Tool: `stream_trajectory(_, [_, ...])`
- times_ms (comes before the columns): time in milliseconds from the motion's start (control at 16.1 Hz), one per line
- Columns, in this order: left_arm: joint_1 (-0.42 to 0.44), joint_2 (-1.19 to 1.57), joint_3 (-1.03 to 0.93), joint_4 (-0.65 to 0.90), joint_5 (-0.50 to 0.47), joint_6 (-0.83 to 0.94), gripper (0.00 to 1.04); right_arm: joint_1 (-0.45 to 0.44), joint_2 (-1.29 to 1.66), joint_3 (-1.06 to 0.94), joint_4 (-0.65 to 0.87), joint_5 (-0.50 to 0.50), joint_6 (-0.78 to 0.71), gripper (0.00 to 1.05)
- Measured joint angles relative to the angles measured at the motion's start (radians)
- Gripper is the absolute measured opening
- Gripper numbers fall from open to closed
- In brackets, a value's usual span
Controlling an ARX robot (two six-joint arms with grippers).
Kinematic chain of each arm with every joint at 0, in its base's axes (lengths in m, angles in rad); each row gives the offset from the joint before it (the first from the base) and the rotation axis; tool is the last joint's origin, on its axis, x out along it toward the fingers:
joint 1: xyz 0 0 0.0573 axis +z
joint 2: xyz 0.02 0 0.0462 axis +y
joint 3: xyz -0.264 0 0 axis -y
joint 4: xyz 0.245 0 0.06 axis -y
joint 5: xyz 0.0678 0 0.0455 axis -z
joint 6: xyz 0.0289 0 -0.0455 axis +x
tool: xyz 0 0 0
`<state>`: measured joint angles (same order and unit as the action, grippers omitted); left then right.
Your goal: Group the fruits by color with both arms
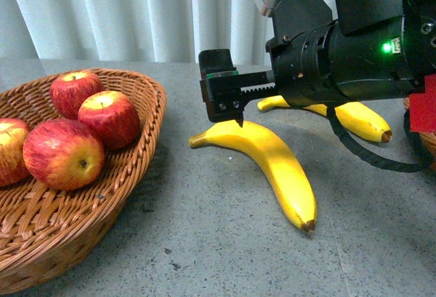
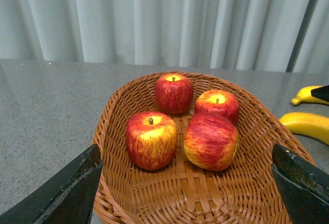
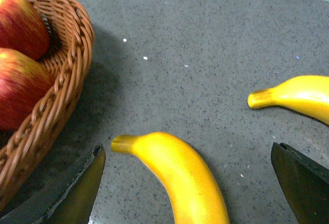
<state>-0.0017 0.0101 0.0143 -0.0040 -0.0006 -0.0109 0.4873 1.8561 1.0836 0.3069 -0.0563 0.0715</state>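
Several red-and-yellow apples (image 1: 63, 154) lie in a wicker basket (image 1: 153, 89) at the left. In the left wrist view my left gripper (image 2: 187, 188) hangs open over that basket (image 2: 110, 106), its dark fingers (image 2: 72, 193) wide apart and nearer than the apples (image 2: 151, 139). Two yellow bananas lie on the grey table: a near one (image 1: 272, 164) and a far one (image 1: 354, 116). My right gripper (image 1: 228, 106) is open just above the near banana's stem end. In the right wrist view that banana (image 3: 180, 178) lies between the open fingers (image 3: 300, 180), untouched.
The basket's rim (image 3: 67, 80) stands close to the near banana's stem. A bit of another wicker basket (image 1: 426, 140) shows at the right edge, under a red part (image 1: 422, 103) of the arm. A white curtain (image 1: 136, 11) hangs behind the table.
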Motion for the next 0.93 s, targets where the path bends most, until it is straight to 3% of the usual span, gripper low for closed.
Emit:
stream_trajectory(496, [0.0, 0.0, 0.0, 0.0, 0.0, 0.0, 0.98, -0.069, 0.008, -0.051, -0.111, -0.042, -0.082, 0.98])
stream_trajectory(931, [0.0, 0.0, 0.0, 0.0, 0.0, 0.0, 0.98, -0.026, 0.028, -0.075, -0.113, -0.041, -0.139, 0.98])
